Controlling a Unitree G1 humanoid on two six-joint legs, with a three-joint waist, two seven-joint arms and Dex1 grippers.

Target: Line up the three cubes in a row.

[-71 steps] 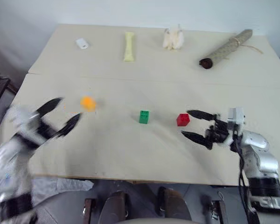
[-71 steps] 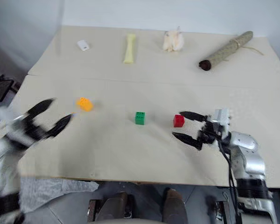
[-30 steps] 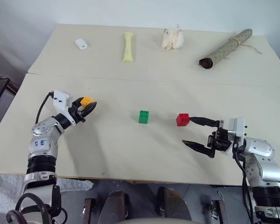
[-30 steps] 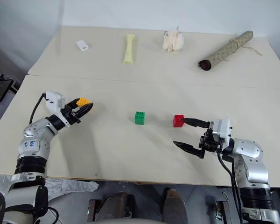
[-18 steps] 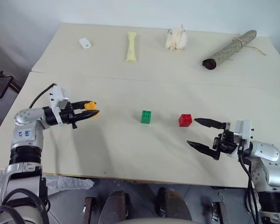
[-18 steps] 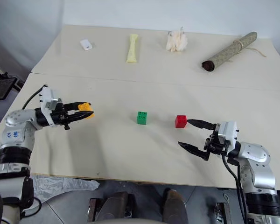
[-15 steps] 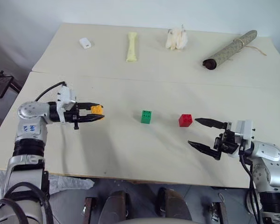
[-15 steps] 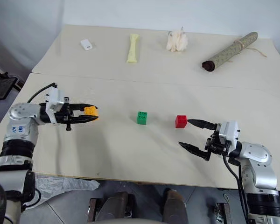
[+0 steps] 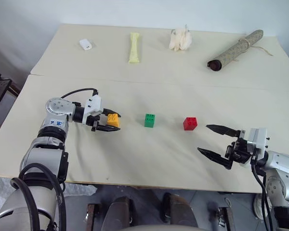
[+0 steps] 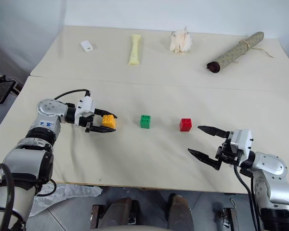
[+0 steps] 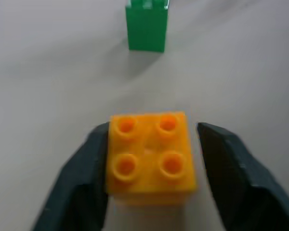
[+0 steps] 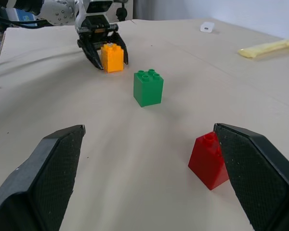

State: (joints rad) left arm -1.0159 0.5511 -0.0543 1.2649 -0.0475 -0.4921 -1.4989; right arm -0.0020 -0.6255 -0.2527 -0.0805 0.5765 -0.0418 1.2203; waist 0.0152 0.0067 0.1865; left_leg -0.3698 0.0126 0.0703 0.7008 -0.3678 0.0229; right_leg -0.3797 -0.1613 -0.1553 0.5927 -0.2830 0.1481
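Note:
The three cubes stand on the table in a left-to-right line: orange-yellow (image 9: 113,120), green (image 9: 149,120) and red (image 9: 190,123). My left gripper (image 9: 110,121) reaches in from the left and straddles the orange-yellow cube (image 11: 148,155), which rests on the table studs up. It is open: one finger (image 11: 82,183) lies against the cube's side and the other finger (image 11: 233,173) stands a little off it. My right gripper (image 9: 204,139) hovers wide open near the front edge, right of the red cube (image 12: 209,159) and apart from it, holding nothing.
Along the far table lie a small white block (image 9: 85,44), a pale yellow stick (image 9: 133,47), a cream fluffy lump (image 9: 179,39) and a rolled mat (image 9: 233,49). A seam (image 9: 154,83) joins the two tabletops. The front edge (image 9: 149,185) runs close below the right gripper.
My left gripper carried the orange-yellow cube rightward toward the green cube, set it on the table and parted its fingers. My right gripper drew back from the red cube toward the front edge.

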